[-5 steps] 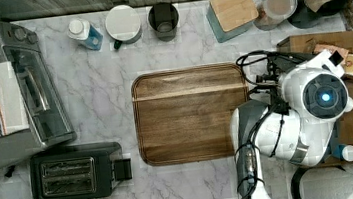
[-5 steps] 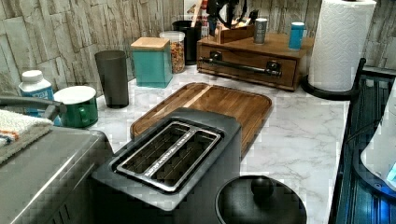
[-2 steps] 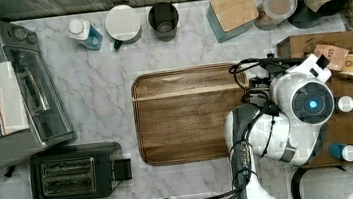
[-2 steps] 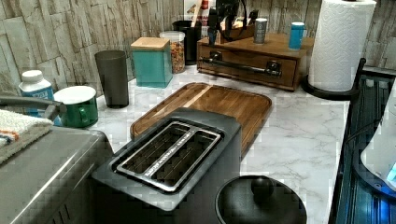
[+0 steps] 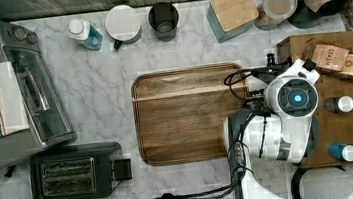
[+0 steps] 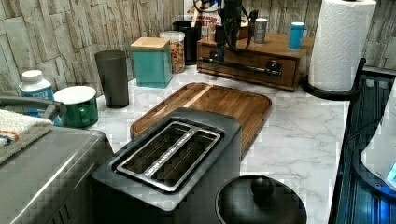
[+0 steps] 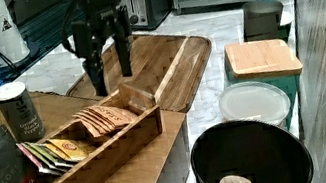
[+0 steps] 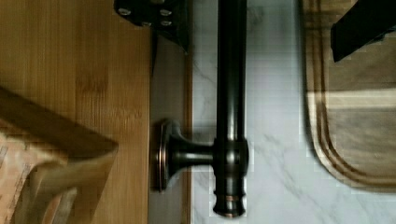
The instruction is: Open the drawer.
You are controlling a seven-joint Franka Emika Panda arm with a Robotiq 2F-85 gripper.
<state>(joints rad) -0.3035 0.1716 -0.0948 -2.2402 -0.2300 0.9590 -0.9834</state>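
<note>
The drawer (image 6: 250, 57) is a brown wooden front in a low box, and it looks pushed in. Its black bar handle (image 6: 247, 68) runs along the front on posts. In the wrist view the handle (image 8: 231, 93) lies between my two dark fingers (image 8: 170, 28), one on the drawer side and one over the cutting board. My gripper (image 8: 259, 46) is open and still above the bar, not yet astride it. In the right view the gripper (image 7: 111, 72) hangs just past the wooden box's edge. In the top view my arm (image 5: 292, 99) covers the drawer front.
A wooden cutting board (image 5: 188, 113) lies right beside the handle. On the box top stand a tea organizer (image 7: 83, 141) and small tins (image 7: 20, 111). A paper towel roll (image 6: 341, 44) flanks the box. Canisters (image 5: 232, 10) line the back wall; a toaster (image 5: 77, 172) and toaster oven (image 5: 12, 93) sit farther off.
My arm has shifted toward the top view's left, off the box top to its front edge. In the left view the gripper has come down toward the handle.
</note>
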